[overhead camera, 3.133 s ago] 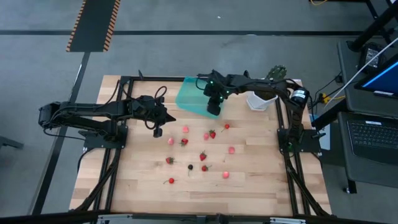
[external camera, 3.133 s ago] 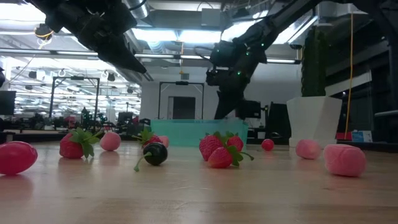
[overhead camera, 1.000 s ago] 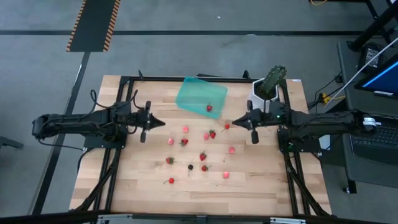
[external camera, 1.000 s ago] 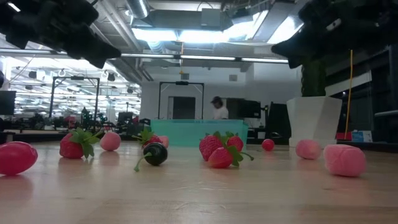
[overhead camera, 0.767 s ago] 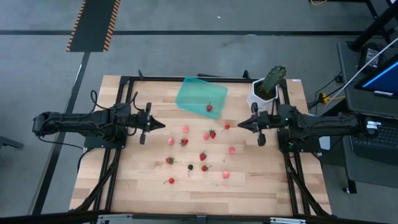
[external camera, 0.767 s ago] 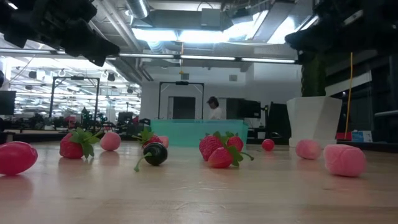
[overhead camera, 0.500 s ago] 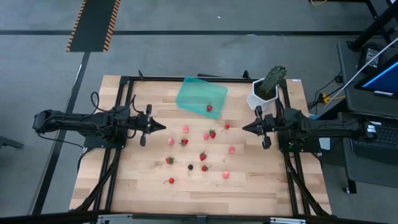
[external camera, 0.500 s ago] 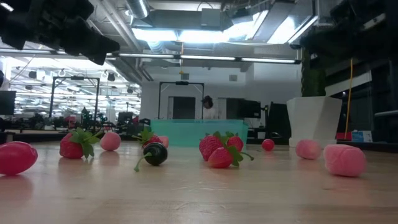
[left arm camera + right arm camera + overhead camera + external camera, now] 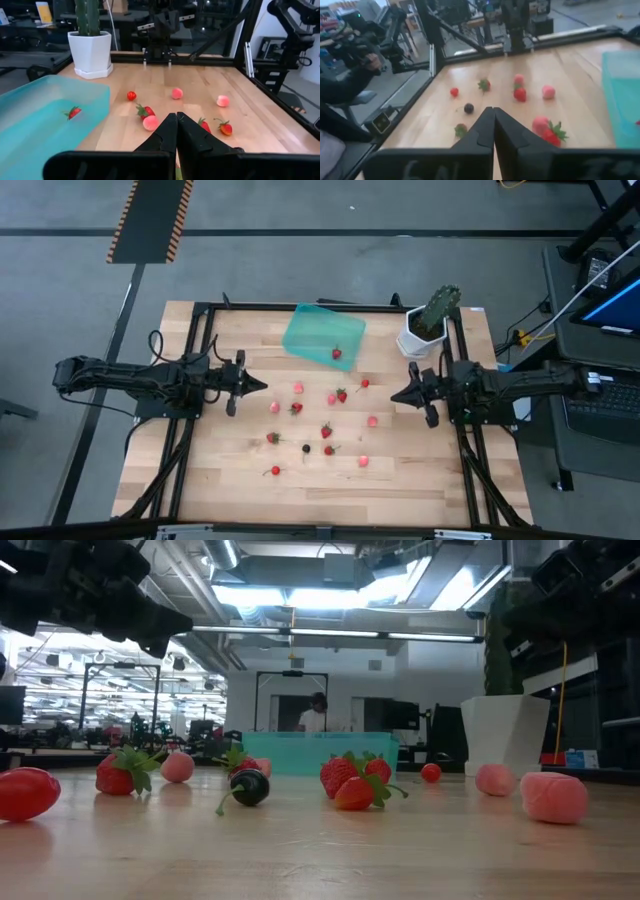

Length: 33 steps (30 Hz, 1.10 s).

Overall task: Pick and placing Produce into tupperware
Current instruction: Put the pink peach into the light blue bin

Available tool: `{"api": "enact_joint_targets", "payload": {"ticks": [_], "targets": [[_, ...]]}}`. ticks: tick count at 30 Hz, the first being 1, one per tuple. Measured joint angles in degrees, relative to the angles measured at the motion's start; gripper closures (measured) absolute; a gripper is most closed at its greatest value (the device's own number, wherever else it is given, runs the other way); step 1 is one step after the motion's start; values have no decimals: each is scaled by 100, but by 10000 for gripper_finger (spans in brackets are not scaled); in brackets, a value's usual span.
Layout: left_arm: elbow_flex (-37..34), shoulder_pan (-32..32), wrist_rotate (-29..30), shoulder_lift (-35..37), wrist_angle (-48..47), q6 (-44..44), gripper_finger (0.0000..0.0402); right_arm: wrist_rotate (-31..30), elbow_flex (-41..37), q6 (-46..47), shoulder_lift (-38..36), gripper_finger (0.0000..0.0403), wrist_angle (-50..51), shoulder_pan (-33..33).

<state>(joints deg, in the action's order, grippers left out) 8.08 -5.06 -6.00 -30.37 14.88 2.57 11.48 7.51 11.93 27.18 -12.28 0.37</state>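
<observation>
I see both claws closed and empty: left gripper (image 9: 262, 386) over the table's left side, right gripper (image 9: 394, 396) over its right. One red strawberry (image 9: 337, 354) sits in the translucent teal rectangular tupperware (image 9: 316, 337) at the back; the other red, pink and dark berries (image 9: 325, 431) lie scattered mid-table on the wooden table (image 9: 420, 470)

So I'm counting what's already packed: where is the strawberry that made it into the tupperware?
In the high view the strawberry lies inside the tupperware, near its right corner at the table's far edge, left of the white plant pot.
</observation>
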Motion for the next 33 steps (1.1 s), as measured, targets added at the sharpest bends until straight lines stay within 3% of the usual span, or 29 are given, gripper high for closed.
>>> {"api": "enact_joint_targets", "payload": {"ticks": [10, 21, 33], "targets": [[0, 110, 105, 0, -12, 80, 402, -1177, 905, 5, 780, 393, 1561, 522], [0, 116, 109, 0, -29, 92, 402, -1187, 2331, 722, 2469, 392, 3420, 771], [0, 111, 109, 0, -123, 92, 402, -994, 3918, 746, 4346, 392, 4520, 1133]]}}
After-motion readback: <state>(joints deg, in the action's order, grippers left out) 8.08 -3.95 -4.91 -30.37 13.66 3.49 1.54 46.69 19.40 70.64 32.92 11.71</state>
